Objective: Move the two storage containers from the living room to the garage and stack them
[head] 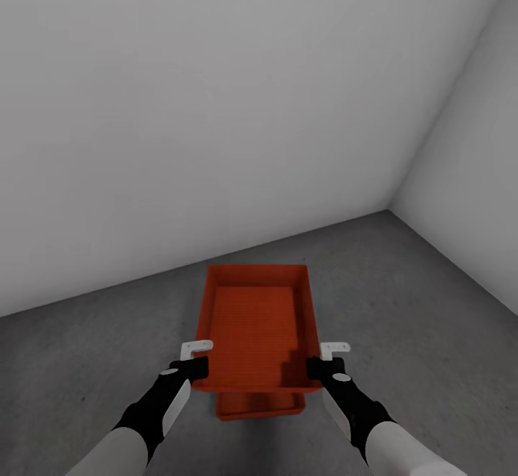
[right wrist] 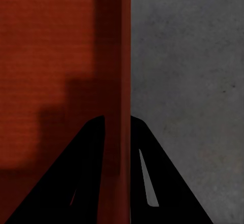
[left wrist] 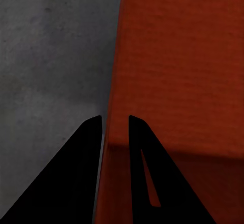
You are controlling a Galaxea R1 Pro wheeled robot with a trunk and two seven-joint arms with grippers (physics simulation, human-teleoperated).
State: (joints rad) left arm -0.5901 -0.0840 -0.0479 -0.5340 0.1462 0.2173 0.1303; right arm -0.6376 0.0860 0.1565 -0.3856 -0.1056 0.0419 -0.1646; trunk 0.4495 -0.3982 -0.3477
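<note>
Light was soft and even, with no glare on the pale walls (head: pixel 216 101). Stepped shadows of the arms fell across the orange bin (head: pixel 255 325) bottom. Wrist views were slightly soft; the fingers (left wrist: pixel 76 183) showed as flat black shapes without detail.

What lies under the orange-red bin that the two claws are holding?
Under the held bin, a second orange-red bin sits on the grey concrete floor. Just its near end shows; the rest is covered by the held bin, so whether the two touch cannot be told.
</note>
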